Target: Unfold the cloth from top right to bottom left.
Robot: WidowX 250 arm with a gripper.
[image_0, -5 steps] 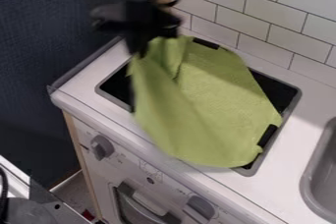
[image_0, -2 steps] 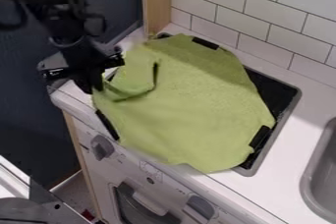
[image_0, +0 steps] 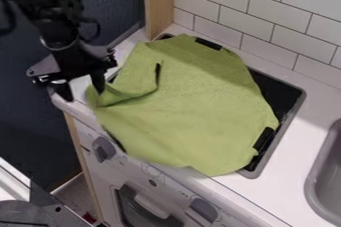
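Note:
My gripper (image_0: 81, 87) is at the left, over the counter's left corner. Its two fingers stand apart, open, with the right one close to the cloth's left edge. The green cloth (image_0: 200, 101) lies mostly spread over the dark stovetop, its lower edge reaching over the counter's front. On its upper left a flap is folded over, and a small raised corner sits just beside the right fingertip. Whether that finger touches the cloth I cannot tell.
A tiled wall (image_0: 266, 22) runs behind the counter (image_0: 293, 156), and a wooden post (image_0: 158, 4) rises at the back left. The grey sink (image_0: 319, 181) is at the right. Knobs (image_0: 103, 149) line the front panel below.
The gripper swung down and left from the top, drawing the cloth's left part outward and spreading it. Most recently its fingers opened and let go of the cloth's left edge.

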